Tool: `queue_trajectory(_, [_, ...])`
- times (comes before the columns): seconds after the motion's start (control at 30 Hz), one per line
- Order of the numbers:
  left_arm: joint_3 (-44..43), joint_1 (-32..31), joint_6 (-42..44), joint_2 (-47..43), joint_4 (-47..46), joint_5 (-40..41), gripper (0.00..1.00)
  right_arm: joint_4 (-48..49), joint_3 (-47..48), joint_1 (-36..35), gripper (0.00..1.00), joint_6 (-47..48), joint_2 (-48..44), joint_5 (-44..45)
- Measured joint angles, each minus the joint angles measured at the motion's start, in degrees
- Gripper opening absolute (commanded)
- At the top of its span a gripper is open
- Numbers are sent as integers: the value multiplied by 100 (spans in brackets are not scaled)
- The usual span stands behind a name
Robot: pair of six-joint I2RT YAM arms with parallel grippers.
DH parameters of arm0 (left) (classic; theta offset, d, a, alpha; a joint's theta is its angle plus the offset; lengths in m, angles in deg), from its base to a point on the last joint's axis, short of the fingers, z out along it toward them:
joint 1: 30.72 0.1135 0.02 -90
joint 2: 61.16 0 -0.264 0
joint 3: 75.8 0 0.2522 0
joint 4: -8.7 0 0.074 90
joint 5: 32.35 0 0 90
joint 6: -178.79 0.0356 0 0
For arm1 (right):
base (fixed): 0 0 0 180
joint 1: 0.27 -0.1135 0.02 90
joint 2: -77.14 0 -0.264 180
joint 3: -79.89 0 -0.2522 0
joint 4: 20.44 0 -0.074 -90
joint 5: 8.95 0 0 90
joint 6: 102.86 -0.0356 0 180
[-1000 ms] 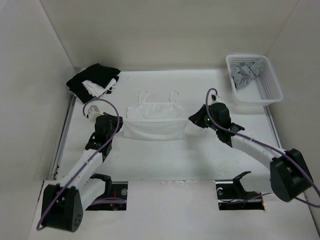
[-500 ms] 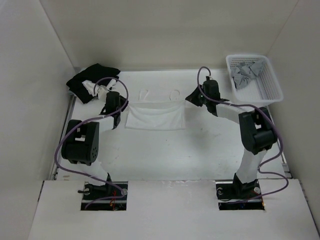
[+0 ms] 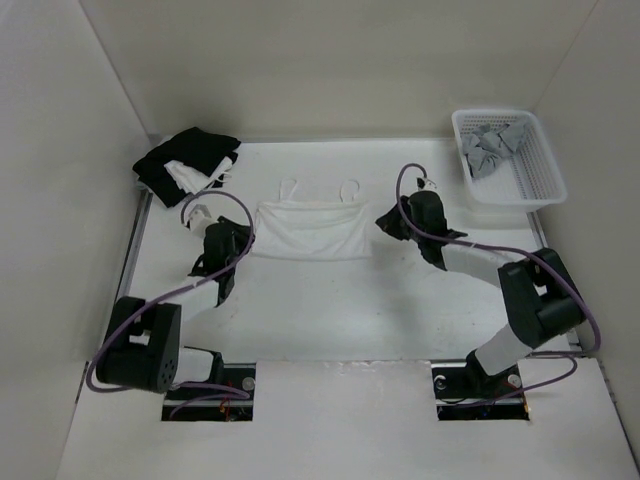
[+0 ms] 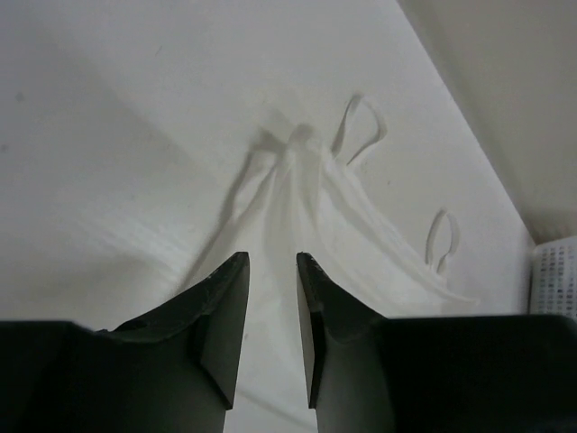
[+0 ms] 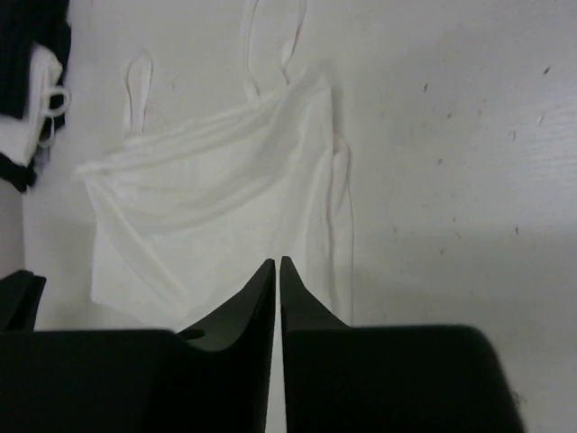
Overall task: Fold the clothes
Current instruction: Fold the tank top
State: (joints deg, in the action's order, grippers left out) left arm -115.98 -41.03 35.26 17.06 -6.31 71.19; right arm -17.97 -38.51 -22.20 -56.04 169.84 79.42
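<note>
The clothes, a small white camisole (image 3: 305,230), lie flat at mid-table, with two strap loops (image 3: 290,187) pointing to the far wall. My left gripper (image 3: 243,236) is at its left edge. In the left wrist view its fingers (image 4: 272,262) stand open over rumpled white fabric (image 4: 361,234), with nothing between them. My right gripper (image 3: 383,220) is at the camisole's right edge. In the right wrist view its jaws (image 5: 278,262) are shut to a thin slit above the cloth (image 5: 207,207), and no fabric shows pinched between them.
A black-and-white heap of garments (image 3: 188,162) lies in the back left corner. A white mesh basket (image 3: 545,190) holding grey cloth pieces (image 3: 490,148) stands at the back right. White walls enclose the table on three sides.
Both grippers swung to the far side of the camisole, then drew back toward me. The garment now lies shorter. The left jaws have opened.
</note>
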Motion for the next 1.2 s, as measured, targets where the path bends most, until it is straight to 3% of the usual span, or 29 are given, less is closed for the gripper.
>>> queue_trajectory(0.23, [933, -26, 101, -933, 595, -98, 31, 175, -938, -372, 10, -37, -752, 111])
queue_trajectory(0.47, [957, -24, 109, -389, 310, -424, 34, 240, -1327, -514, 36, -70, -861, 133])
queue_trajectory(0.53, [957, -24, 85, -96, 127, -483, 33, 293, -1397, -516, 39, -70, -828, 133])
queue_trajectory(0.93, [866, -22, -28, 527, -555, -525, 12, 555, -1502, -516, 46, -192, -411, 131])
queue_trajectory(1.2, [866, -20, -48, 632, -688, -533, 9, 772, -1445, -516, 40, -275, -44, -48])
